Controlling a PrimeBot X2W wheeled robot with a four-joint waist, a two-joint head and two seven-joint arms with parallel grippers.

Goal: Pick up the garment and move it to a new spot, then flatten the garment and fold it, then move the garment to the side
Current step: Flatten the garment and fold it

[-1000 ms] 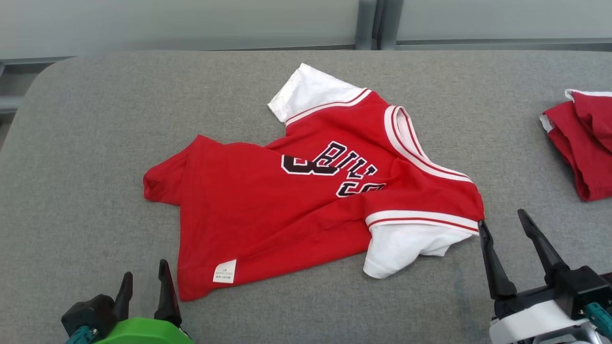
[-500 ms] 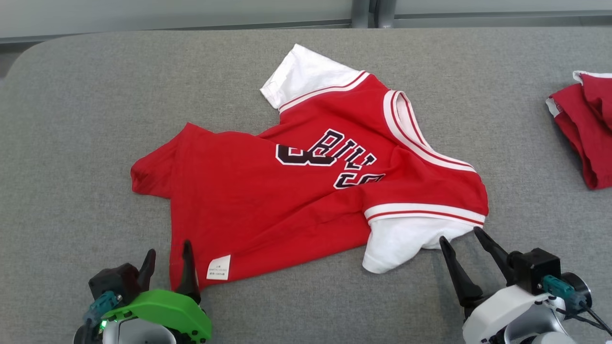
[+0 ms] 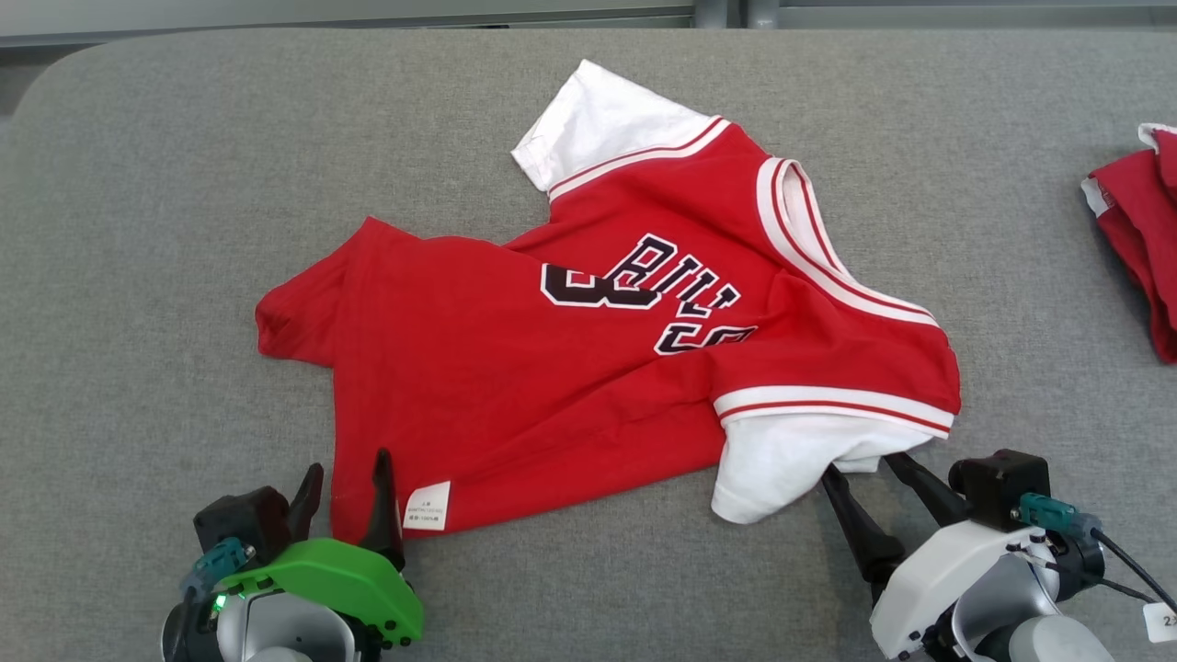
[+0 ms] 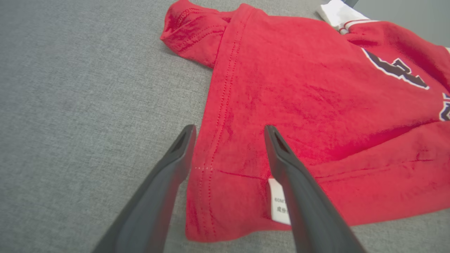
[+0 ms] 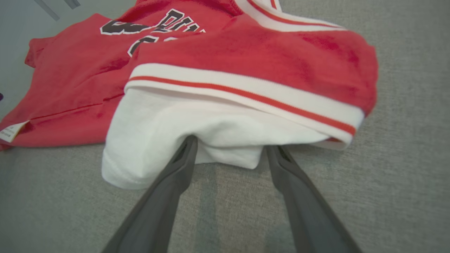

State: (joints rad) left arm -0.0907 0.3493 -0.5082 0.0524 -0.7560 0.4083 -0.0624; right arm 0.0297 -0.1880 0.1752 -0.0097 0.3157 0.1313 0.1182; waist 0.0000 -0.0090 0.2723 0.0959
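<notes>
The garment is a small red jersey with white sleeves and black lettering, lying rumpled on the grey table. My left gripper is open at its near hem corner; in the left wrist view the gripper straddles the hem of the garment, one finger over the cloth beside the white label. My right gripper is open at the near white sleeve. In the right wrist view the gripper has both tips at the sleeve, slightly under its edge.
A second red garment lies folded at the table's right edge. The table's rounded far-left corner and far edge show at the top. Bare grey surface stretches left of the jersey.
Both grippers have advanced to the jersey: the left onto the hem corner, the right to the white sleeve's edge. The head camera has tilted down and shifted, so the whole picture moved.
</notes>
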